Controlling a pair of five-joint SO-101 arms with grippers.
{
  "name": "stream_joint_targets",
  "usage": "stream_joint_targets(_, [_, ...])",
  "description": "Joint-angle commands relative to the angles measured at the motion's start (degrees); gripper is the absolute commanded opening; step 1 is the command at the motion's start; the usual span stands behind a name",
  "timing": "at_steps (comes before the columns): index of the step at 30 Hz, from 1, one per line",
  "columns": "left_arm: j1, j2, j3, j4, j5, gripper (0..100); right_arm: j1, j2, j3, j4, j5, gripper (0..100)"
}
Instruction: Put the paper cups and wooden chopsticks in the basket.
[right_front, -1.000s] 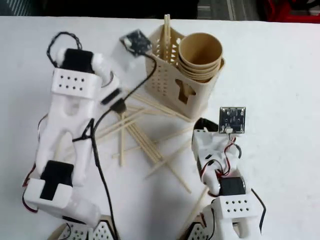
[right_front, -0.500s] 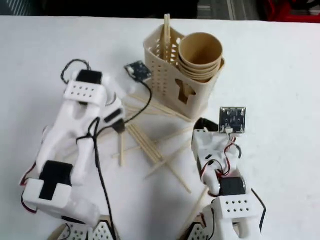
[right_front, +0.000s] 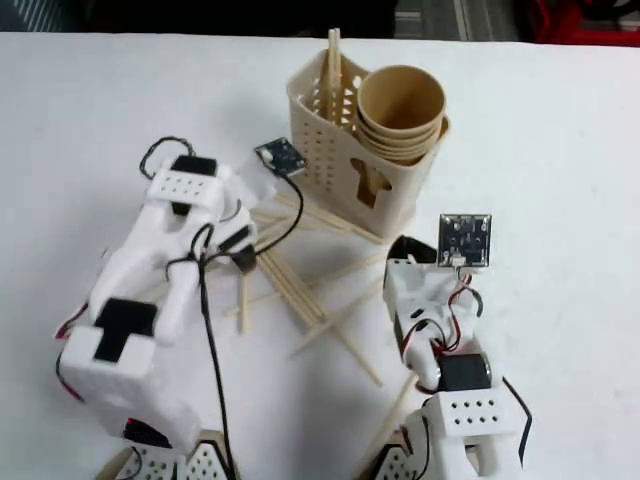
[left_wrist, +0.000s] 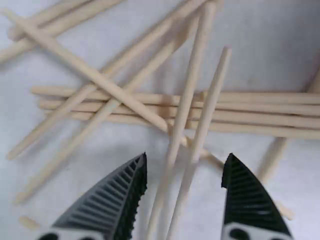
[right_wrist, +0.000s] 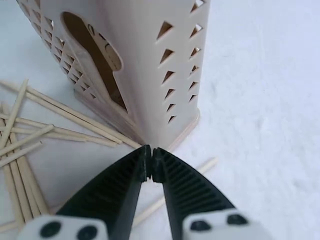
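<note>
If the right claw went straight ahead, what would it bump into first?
Probably the basket. The shut right claw points at its near bottom corner, with nothing between them, though how far off it is remains hard to judge.

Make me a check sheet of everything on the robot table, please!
Surface: white table, bare at the sides.
Job's things: basket upright, holding stacked paper cups and standing chopsticks; loose chopsticks scattered on the table beside it.
Clutter: nothing seen.
Pincers: left pincer open low over the loose chopsticks, two lying between its fingers; right pincer shut and empty, pointing at the basket's corner.
Cables: black cable runs along the left arm.
Surroundings: dark and red shapes past the far edge.
</note>
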Motion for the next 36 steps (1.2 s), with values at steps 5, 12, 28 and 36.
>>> stream_joint_targets(5, [-0.04,5.14,-8.00,0.26,3.16,18,0.66,-1.54,-0.53,-1.19,-0.53,1.9])
stream_joint_targets(12, [0.31,5.05,-8.09,1.23,3.16,5,0.66,-1.54,-0.53,-1.19,-0.53,1.9])
stream_joint_targets(28, [0.22,-15.78,-7.56,15.12,3.25,2,0.66,-1.54,-0.53,-1.19,-0.53,1.9])
stream_joint_targets(36, [1.27,-29.76,-9.49,17.05,4.04,2,0.66,-1.54,-0.53,-1.19,-0.53,1.9])
